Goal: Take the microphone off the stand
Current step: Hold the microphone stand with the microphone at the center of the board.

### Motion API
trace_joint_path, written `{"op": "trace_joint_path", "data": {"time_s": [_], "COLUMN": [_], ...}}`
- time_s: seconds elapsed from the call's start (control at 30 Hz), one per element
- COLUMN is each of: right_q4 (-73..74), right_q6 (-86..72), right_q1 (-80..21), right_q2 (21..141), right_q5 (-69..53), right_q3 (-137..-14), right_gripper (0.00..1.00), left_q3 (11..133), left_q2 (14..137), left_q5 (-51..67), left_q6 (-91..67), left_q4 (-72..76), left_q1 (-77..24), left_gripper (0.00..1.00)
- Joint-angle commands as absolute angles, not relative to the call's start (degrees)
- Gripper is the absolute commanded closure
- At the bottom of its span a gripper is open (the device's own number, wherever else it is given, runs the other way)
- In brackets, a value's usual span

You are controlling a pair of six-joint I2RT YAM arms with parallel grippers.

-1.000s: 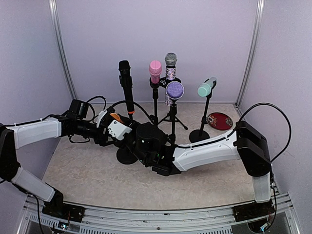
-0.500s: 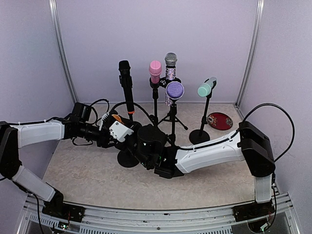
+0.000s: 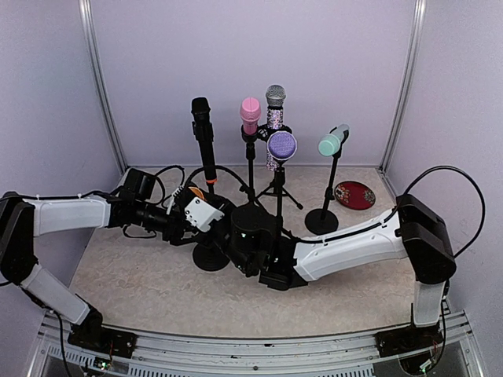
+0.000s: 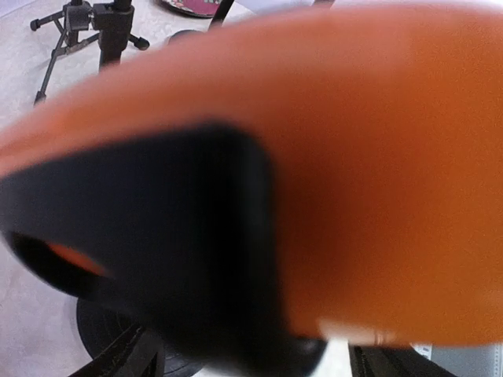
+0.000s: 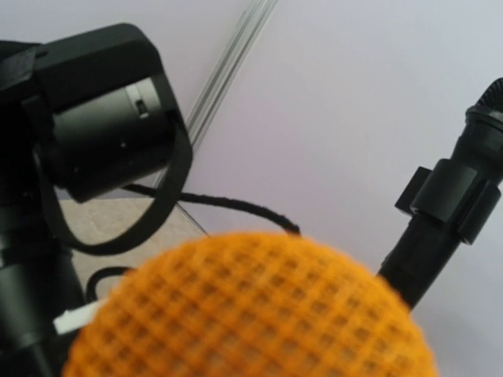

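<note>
- The white-shelled left arm (image 3: pixel 71 214) reaches in from the left edge across the beige speckled tabletop (image 3: pixel 134 275) toward the centre.
- The left fingers (image 3: pixel 196 206) sit low, left of centre. The overhead view does not resolve their gap, and the left wrist view is filled by a blurred orange and black mass. The fingers are wide open, but I cannot tell whether they are holding anything.
- The orange mesh-headed microphone (image 5: pixel 251 314) sits low between the two sets of fingers. From overhead only an orange sliver of it shows, just beside the left fingers. Whether it rests in a clip cannot be told.
- The tall black microphone with an orange ring (image 3: pixel 203 137) stands upright just behind that spot, on a stand with a round black base (image 3: pixel 211 255).
- The right fingers (image 3: pixel 229 229) are hidden under the black wrist. The right wrist view shows the orange head close at its lower edge but no fingers, so I cannot tell their state.
- Behind the centre, the pink microphone (image 3: pixel 250 110), the silver glitter microphone (image 3: pixel 275 98) and the purple microphone (image 3: pixel 282 145) stand near one another on stands.
- The mint-green microphone (image 3: pixel 333 141) sits tilted on its own stand.
- The dark red round dish (image 3: pixel 355 194) lies on the tabletop near the right rear corner.
</note>
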State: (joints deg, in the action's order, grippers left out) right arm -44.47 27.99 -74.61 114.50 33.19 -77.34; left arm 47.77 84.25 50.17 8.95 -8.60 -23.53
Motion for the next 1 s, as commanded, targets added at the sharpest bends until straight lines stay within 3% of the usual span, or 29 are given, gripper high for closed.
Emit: {"op": "trace_joint_path", "data": {"time_s": [0.0,0.2,0.47,0.57,0.8,0.97], "right_q4": [-46.6,-45.8,-44.4,-43.3,-41.8,-42.5], "right_q6": [25.3,23.9,22.2,20.8,18.0,17.8], "right_q1": [-76.0,-76.0,-76.0,-76.0,-76.0,-76.1], "right_q2": [110.8,110.5,110.6,110.0,108.8,108.8], "right_q5": [32.8,32.0,32.7,33.1,32.4,31.9], "right_q3": [-76.1,-75.7,-76.3,-75.9,-75.2,-75.4], "right_gripper": [1.0,1.0,1.0,1.0,1.0,1.0], "left_q3": [51.0,52.9,53.6,54.7,51.5,45.5], "left_q2": [84.1,82.4,82.9,81.4,70.3,71.4], "left_q5": [52.0,53.2,39.6,34.2,36.2,38.7], "left_q6": [11.5,19.8,19.8,19.7,30.3,25.4], "left_q4": [-9.2,-15.7,-13.3,-16.6,-26.7,-17.8], "left_q1": [-20.8,-14.8,-26.1,-25.9,-20.4,-20.6], "left_gripper": [0.19,0.15,0.22,0.25,0.19,0.2]}}
